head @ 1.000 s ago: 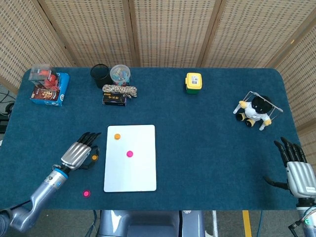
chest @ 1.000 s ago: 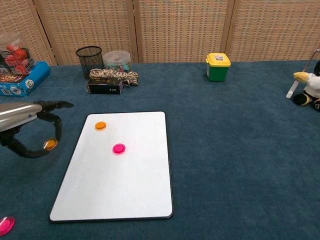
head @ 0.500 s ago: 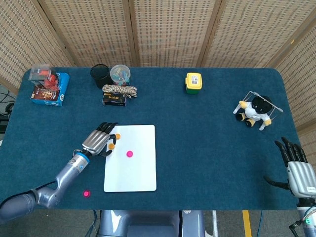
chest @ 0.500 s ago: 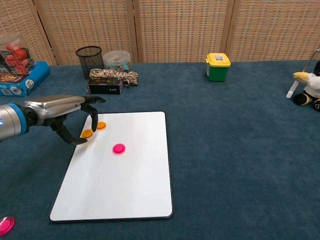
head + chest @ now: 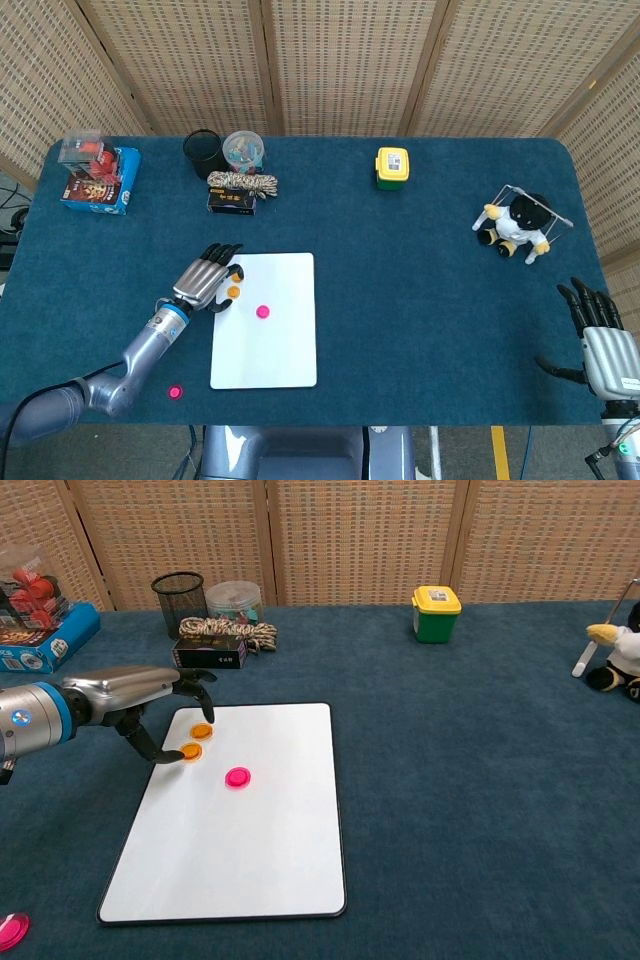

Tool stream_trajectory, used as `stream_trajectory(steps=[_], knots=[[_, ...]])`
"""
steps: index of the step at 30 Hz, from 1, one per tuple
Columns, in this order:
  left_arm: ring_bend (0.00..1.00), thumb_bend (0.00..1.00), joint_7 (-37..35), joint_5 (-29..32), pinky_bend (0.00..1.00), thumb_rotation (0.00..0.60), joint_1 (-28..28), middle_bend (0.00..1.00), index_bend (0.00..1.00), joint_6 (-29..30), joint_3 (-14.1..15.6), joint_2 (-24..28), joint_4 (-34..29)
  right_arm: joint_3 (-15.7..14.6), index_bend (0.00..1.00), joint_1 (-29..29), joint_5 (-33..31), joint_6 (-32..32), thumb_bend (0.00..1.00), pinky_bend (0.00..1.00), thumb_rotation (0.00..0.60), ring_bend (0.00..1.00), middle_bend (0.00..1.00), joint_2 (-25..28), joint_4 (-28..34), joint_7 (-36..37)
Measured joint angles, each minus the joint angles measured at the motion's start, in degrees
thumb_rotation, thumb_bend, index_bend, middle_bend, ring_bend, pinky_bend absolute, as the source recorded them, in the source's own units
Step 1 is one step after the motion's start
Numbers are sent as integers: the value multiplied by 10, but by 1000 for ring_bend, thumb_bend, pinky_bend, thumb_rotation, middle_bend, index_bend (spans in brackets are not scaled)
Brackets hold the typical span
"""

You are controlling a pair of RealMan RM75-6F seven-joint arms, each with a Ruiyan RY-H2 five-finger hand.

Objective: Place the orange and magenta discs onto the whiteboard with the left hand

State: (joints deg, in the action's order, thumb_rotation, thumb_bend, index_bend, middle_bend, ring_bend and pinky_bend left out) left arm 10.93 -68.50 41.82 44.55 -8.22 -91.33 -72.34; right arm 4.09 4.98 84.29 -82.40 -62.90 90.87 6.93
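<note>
While the left hand [image 5: 150,705] hovers over the whiteboard's [image 5: 260,850] upper left corner, its thumb and a fingertip release an orange disc [image 5: 191,751] resting on the board, beside another orange disc [image 5: 202,730] and near a magenta disc [image 5: 238,776]. Fingers spread, the right hand [image 5: 600,340] holds nothing.

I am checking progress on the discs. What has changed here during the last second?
The left robot hand carried a second small orange disc from the blue table onto the flat whiteboard, still touching it. The other discs and right robot hand stayed put.
</note>
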Motion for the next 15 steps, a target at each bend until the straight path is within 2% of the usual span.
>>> stream_trajectory(steps=[6,9,12,15], knots=[[0,318,-20,-14,0,600,-7,0,209,16,4,12,-23,0,0,0,1,-1,0,0,600,0,0,0,-1,1],[0,320,-43,-43,0,600,-21,0,217,40,15,33,-45,0,0,0,2,-1,0,0,600,0,0,0,-2,3],[0,321,-71,-89,0,600,-43,0,231,72,40,63,-66,-1,0,-1,3,-2,0,0,600,0,0,0,-2,1],[0,321,-105,-142,0,600,-71,0,244,113,79,94,-81,-1,0,-1,4,-3,0,0,600,0,0,-1,-2,-2]])
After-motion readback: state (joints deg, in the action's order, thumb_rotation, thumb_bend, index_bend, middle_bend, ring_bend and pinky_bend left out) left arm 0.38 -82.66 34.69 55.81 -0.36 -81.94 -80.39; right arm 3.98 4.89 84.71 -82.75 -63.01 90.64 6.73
